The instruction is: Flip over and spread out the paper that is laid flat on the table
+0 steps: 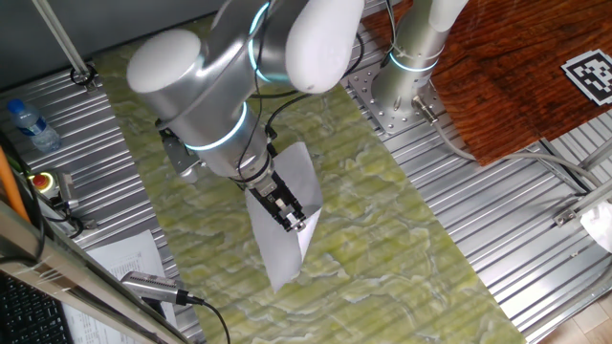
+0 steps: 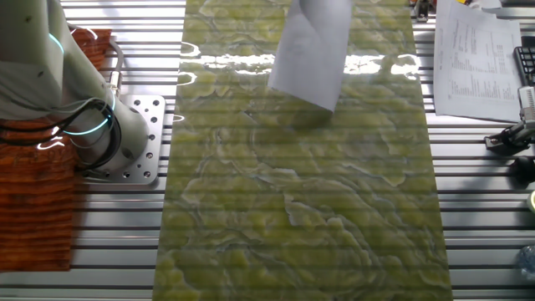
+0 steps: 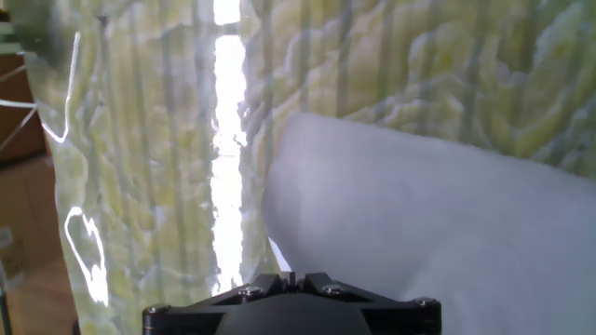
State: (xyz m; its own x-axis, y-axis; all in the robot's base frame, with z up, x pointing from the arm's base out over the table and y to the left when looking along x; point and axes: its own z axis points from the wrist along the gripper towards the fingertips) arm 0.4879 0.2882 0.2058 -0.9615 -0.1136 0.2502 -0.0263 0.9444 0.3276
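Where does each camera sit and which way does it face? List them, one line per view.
One fixed view: high, looking steeply down past the arm; gripper holds the paper.
The other fixed view: opposite side, facing down the table; arm base at left.
Hand view: on the hand, looking along the fingers; the closed gripper fingers show at the bottom edge.
Shared: paper and table in all.
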